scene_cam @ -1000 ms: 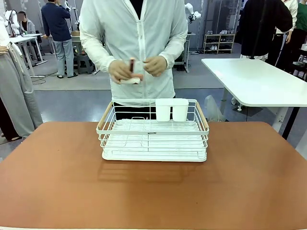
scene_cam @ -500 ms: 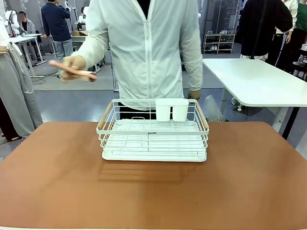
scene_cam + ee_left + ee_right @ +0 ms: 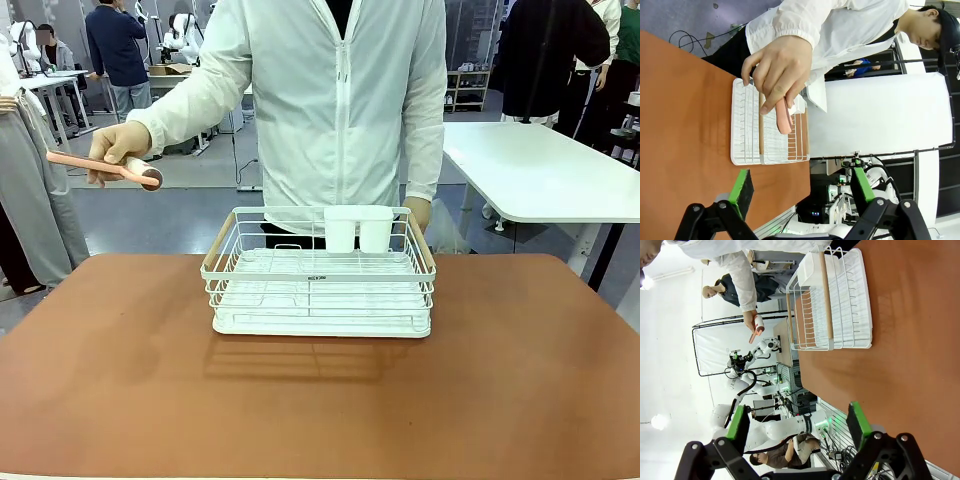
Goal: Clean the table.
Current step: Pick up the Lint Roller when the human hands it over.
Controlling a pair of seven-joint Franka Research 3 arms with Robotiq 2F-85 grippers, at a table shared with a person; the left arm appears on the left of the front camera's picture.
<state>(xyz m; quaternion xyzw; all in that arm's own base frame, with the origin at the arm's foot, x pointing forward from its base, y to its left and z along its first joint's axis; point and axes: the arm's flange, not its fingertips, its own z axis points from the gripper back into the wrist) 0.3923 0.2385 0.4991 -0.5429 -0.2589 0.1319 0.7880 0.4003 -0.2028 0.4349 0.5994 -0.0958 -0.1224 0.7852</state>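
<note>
Front view, one table (image 3: 120, 390), one wire rack (image 3: 320, 277), two cups (image 3: 340, 230)

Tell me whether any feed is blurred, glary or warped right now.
Front view: sharp and evenly lit, with a soft rack shadow on the table. Left wrist view: rolled sideways, the person's hand looms large, and the white table is nearly blown out. Right wrist view: rolled sideways, far background washed out white.

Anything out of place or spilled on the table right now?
Nothing stands out. The rack sits square on the table, no spills visible. The person's hand holds a pink-handled roller in the air at the robot's left.
</note>
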